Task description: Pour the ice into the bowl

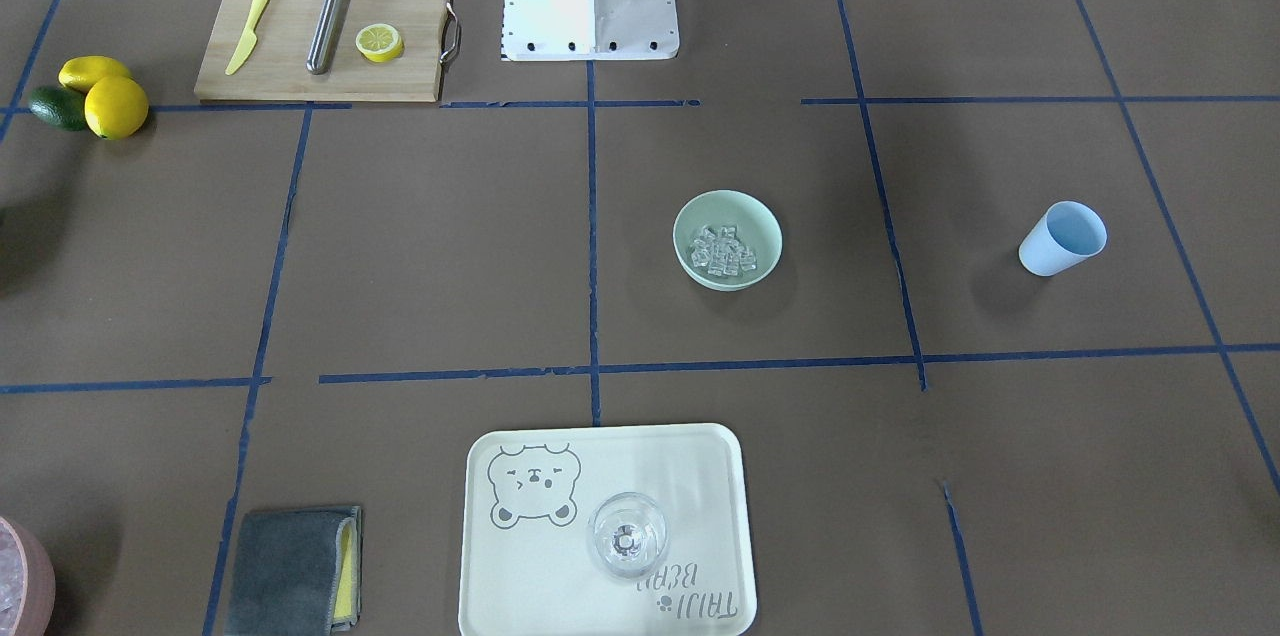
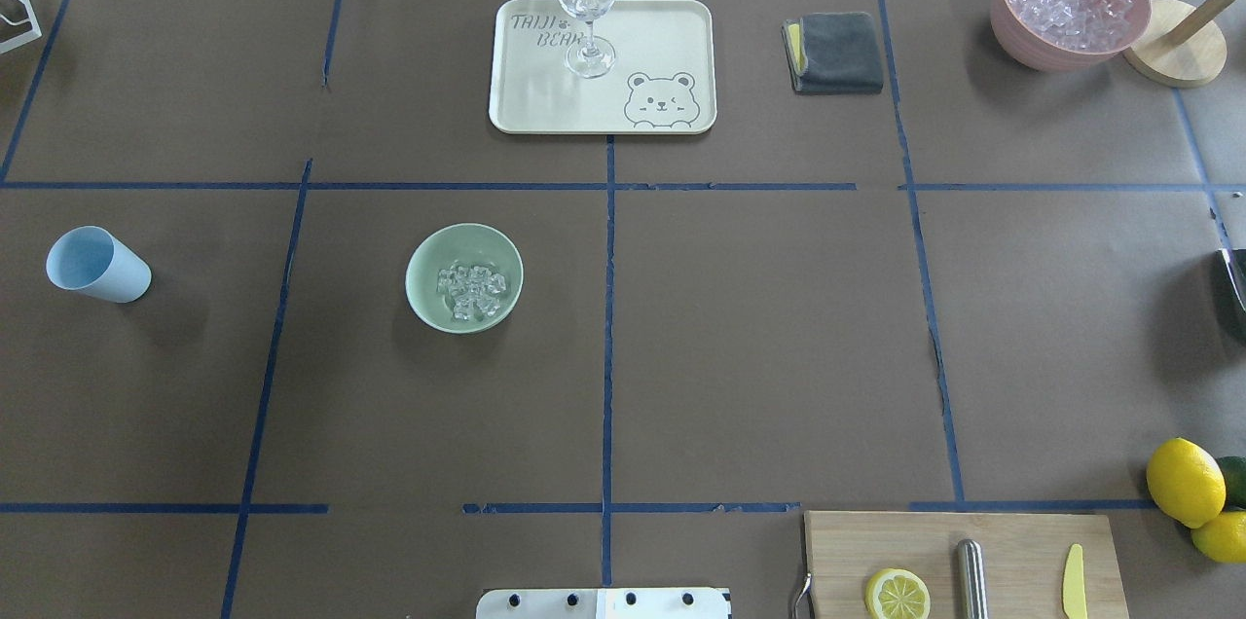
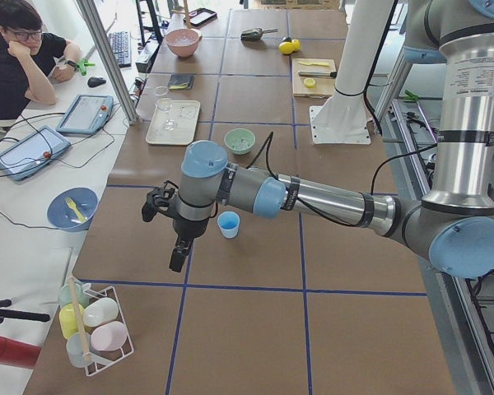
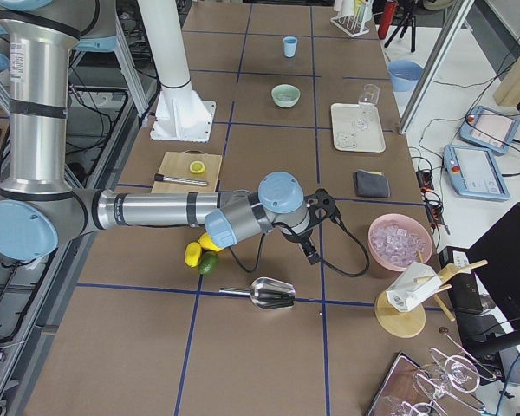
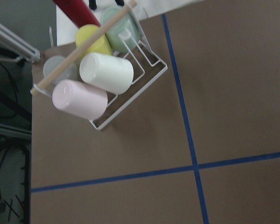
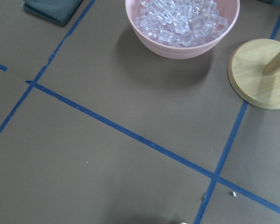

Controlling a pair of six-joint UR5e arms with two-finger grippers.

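Note:
The pale mint-green bowl (image 1: 768, 219) stands upright left of the table's middle line in the overhead view (image 2: 425, 259). A small heap of clear ice cubes (image 1: 725, 251) lies inside it (image 2: 471, 291). My left gripper (image 3: 176, 260) shows only in the exterior left view, hanging above the table near the light blue cup (image 3: 228, 224), far from the bowl (image 3: 230, 137). My right gripper (image 4: 313, 255) shows only in the exterior right view, above the table next to the pink container (image 4: 377, 251). Both grippers are open.
The light blue cup (image 2: 95, 264) stands left of the bowl. The pink container (image 2: 1032, 50) holds much ice. A wine glass (image 2: 586, 6) stands on a cream tray (image 2: 526, 103). A metal scoop (image 4: 273, 295) and lemons (image 4: 193, 253) lie near my right arm. A cutting board (image 1: 290, 76) lies by the base.

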